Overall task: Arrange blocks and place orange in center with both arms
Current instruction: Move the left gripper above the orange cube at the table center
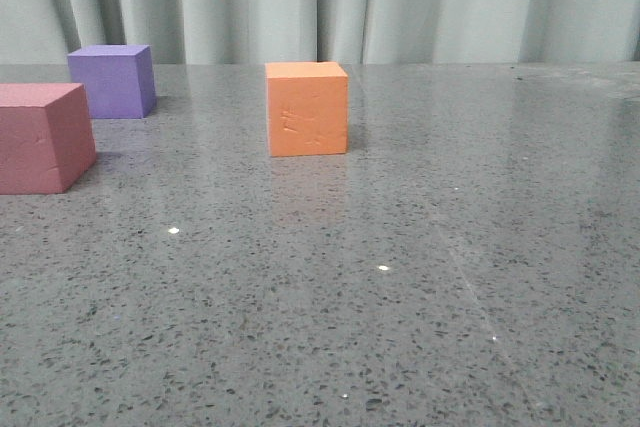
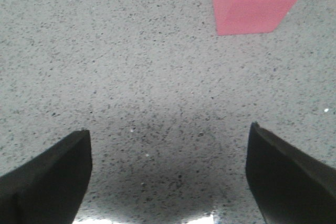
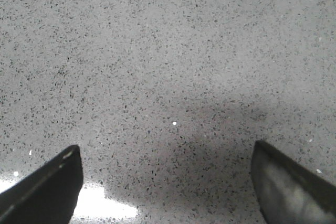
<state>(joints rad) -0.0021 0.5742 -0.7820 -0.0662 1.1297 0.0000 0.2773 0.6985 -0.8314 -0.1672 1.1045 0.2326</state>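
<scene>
In the front view the orange cube [image 1: 307,109] stands near the table's middle, with scuffs on its front face. The purple cube [image 1: 112,81] stands at the far left, and the pinkish-red cube [image 1: 40,138] sits nearer at the left edge, partly cut off. Neither arm shows in the front view. My left gripper [image 2: 169,153] is open and empty over bare table; the pinkish-red cube [image 2: 252,1] lies ahead of it, apart from the fingers. My right gripper [image 3: 167,169] is open and empty over bare table, with no cube in its view.
The grey speckled tabletop [image 1: 420,277] runs back to a pale curtain [image 1: 400,2] behind its far edge. Bright light reflections show on the surface by the right gripper's finger [image 3: 47,190].
</scene>
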